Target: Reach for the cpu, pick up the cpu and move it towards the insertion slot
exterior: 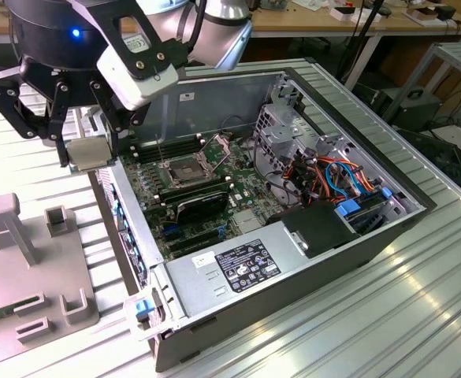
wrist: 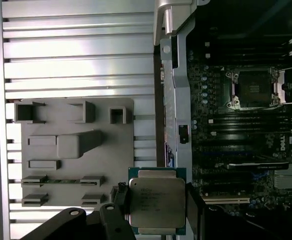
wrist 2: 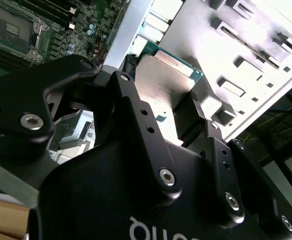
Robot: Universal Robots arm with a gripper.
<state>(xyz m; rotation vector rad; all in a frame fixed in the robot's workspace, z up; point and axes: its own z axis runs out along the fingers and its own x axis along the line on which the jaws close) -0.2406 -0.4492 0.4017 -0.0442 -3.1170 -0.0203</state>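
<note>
You had gripper point(exterior: 86, 153) clamped on cpu point(wrist: 157, 202), lifted off fixture point(wrist: 76, 150); slot point(exterior: 181, 169) not reached, chassis wall point(wrist: 173, 85) between.

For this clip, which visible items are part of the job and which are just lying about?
In the job:
- cpu, held in the gripper
- insertion slot, open on the board

Lying about:
- grey fixture plate with blocks
- memory slots
- drive cage
- bundled cables

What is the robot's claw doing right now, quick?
Gripper: closed on the cpu, holding it up in the air beside the open computer case.
</note>
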